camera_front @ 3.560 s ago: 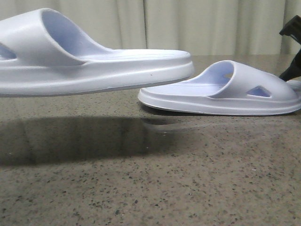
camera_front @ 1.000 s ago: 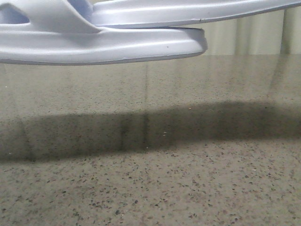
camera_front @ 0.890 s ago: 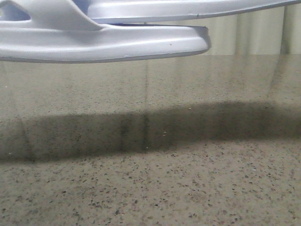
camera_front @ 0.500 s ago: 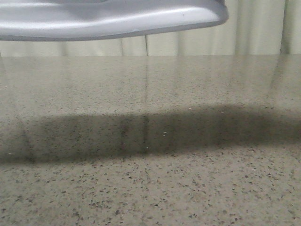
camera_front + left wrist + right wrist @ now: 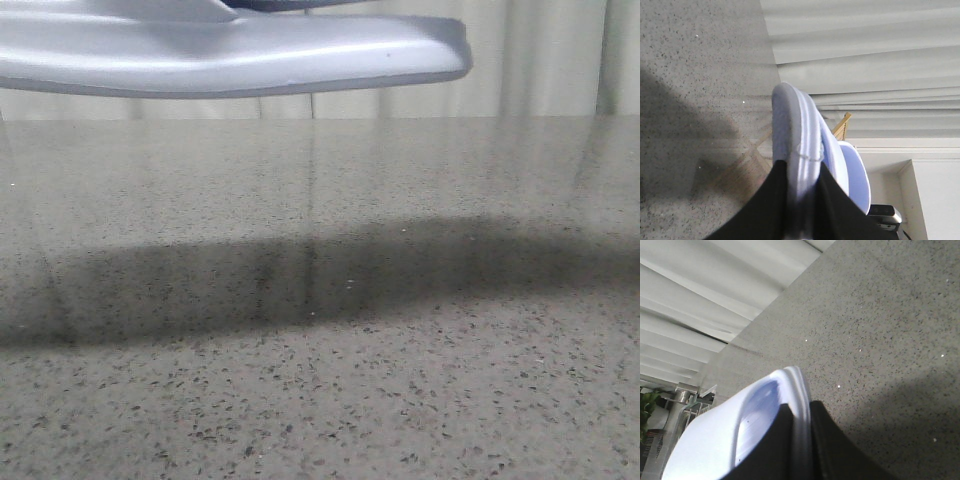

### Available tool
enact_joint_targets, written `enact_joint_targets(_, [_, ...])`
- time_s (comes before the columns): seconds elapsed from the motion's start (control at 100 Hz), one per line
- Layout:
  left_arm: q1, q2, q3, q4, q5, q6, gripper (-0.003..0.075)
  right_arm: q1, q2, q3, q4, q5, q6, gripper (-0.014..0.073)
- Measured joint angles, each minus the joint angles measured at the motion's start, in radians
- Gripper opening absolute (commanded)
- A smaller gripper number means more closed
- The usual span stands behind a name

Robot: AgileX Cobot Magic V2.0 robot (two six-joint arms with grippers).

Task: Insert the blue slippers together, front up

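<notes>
Pale-blue foam slippers (image 5: 230, 55) hang above the desk (image 5: 320, 350), each pinched at its sole edge by our left claw (image 5: 802, 200) and right claw (image 5: 800, 440); thin grips risk slipping.

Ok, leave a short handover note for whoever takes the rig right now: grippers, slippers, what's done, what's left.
Left gripper: shut on the edge of one slipper, held in the air.
Right gripper: shut on the edge of the other slipper, also lifted.
Front view shows one sole hanging above the speckled table; nothing rests on it there.
Done: both slippers picked up.
Left: whether they are already nested cannot be told; check, finish the insertion front up, then set them down.
</notes>
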Motion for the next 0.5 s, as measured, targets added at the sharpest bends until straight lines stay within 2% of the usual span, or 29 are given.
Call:
enact_joint_targets(0.16, [0.000,0.000,0.000,0.000,0.005,0.000,0.0016,-0.002,0.024,0.000,0.078,0.005,-0.086,-0.0107])
enact_joint_targets(0.5, [0.005,0.000,0.001,0.002,0.014,0.002,0.0016,-0.005,0.071,-0.001,0.159,0.046,-0.190,-0.0107])
